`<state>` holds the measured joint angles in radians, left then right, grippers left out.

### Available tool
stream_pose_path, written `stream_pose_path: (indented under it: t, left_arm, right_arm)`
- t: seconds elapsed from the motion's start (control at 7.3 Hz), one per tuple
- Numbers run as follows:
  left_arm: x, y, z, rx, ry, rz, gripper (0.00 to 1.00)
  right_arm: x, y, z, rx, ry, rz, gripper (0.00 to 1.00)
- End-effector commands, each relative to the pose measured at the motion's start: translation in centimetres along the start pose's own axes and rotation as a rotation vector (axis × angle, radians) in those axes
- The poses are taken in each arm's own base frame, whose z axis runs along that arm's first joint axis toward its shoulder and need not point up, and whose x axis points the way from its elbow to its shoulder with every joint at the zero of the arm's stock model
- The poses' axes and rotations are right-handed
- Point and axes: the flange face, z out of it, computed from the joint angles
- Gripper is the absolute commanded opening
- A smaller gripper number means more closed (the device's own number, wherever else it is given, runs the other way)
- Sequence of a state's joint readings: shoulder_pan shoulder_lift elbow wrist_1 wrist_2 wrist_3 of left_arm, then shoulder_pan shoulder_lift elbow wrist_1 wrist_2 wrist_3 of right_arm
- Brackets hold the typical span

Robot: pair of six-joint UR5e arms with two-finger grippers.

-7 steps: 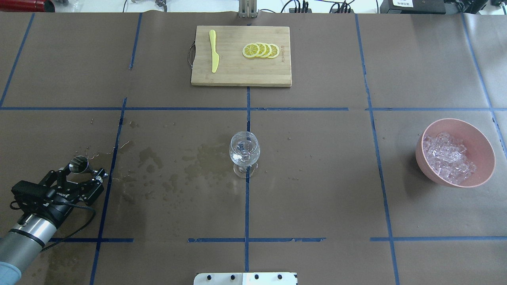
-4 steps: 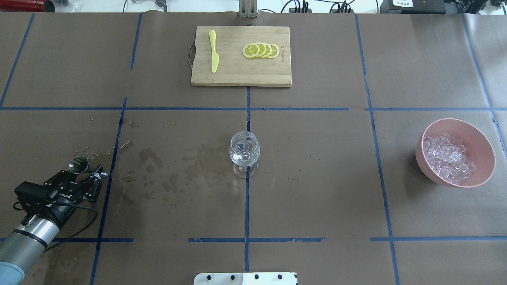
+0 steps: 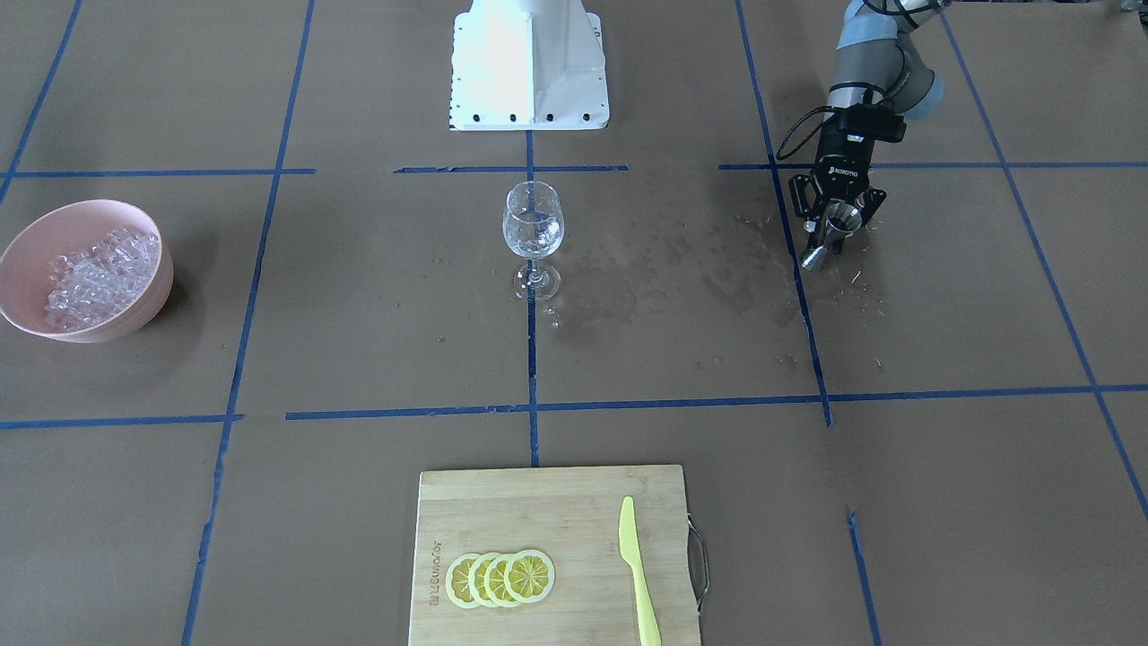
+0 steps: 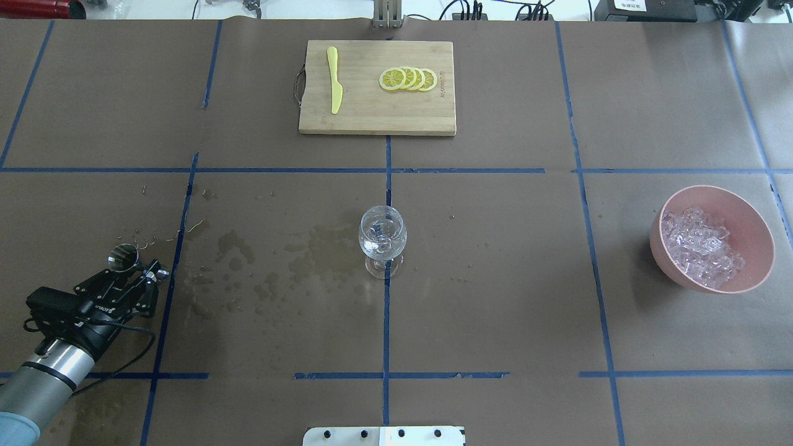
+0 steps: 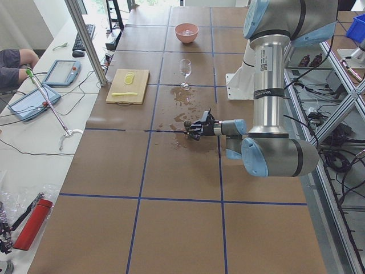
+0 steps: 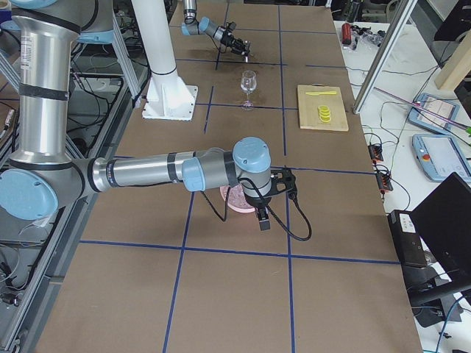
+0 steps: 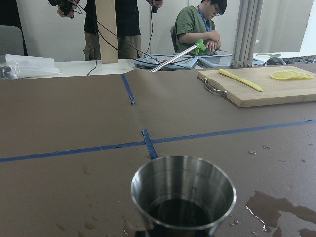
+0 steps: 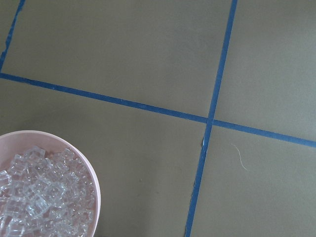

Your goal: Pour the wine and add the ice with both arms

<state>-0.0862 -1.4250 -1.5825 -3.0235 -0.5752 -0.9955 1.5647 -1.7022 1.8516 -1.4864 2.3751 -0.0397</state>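
Observation:
A small steel cup [image 4: 122, 257] with dark liquid in it [image 7: 182, 197] stands on the brown table at the left. My left gripper [image 4: 131, 276] is closing on it, its fingers on either side of the cup. A clear stemmed wine glass [image 4: 383, 238] stands at the table's middle with a few clear cubes inside. The ice [image 4: 700, 248] fills a pink bowl [image 4: 759, 217] at the right. My right gripper [image 6: 257, 206] hangs over that bowl, seen only in the exterior right view; I cannot tell if it is open. Its wrist view shows the ice [image 8: 39, 197].
A bamboo cutting board [image 4: 376, 118] with a yellow knife [image 4: 334, 80] and lemon slices [image 4: 409, 79] lies at the far middle. Wet stains [image 4: 272, 260] spread between the cup and the glass. The white base block [image 3: 529, 63] stands at my side.
My left gripper has started closing on the steel cup. The cup stays in place. Nothing else moved.

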Motion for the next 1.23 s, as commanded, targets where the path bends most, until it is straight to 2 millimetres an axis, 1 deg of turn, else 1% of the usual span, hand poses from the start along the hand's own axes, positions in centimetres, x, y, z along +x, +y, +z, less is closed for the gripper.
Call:
stream_pose_path:
  t: [0.0, 0.14, 0.27, 0.41, 0.55, 0.69, 0.82, 0.96, 1.1]
  left_arm:
    - [-0.2, 0.2, 0.0, -0.002, -0.002, 0.005, 0.28]
    - [-0.2, 0.2, 0.0, -0.001, -0.002, 0.003, 0.12]
    - [0.0, -0.1, -0.1, 0.006, -0.001, -0.002, 0.01]
    - [0.1, -0.5, -0.1, 0.011, 0.001, -0.007, 0.0]
    - [0.3, -1.5, -0.5, 0.032, 0.029, -0.047, 0.0]
    - [0.1, -1.8, -0.7, 0.044, 0.044, -0.014, 0.0]
    - [0.0, -2.3, -0.9, 0.059, 0.055, 0.075, 0.03]
    - [0.8, -3.7, -1.6, 0.092, 0.101, 0.096, 0.03]
    - [2.2, -5.6, -2.1, 0.124, 0.119, 0.253, 0.0]
  right_arm:
    - [0.0, 0.0, 0.0, 0.0, 0.001, 0.0, 1.0]
    - [0.0, 0.0, 0.0, 0.0, -0.001, 0.0, 1.0]
    - [0.0, 0.0, 0.0, 0.0, 0.001, 0.0, 1.0]
    - [0.0, 0.0, 0.0, 0.0, 0.001, -0.001, 1.0]
    - [0.0, 0.0, 0.0, 0.0, 0.001, -0.001, 1.0]
    - [0.0, 0.0, 0.0, 0.0, 0.001, 0.0, 1.0]
    - [0.1, 0.0, 0.1, -0.001, 0.0, 0.001, 1.0]
    - [0.1, 0.1, 0.1, -0.003, 0.002, 0.002, 1.0]
    - [0.1, 0.1, 0.1, -0.003, 0.002, 0.002, 1.0]
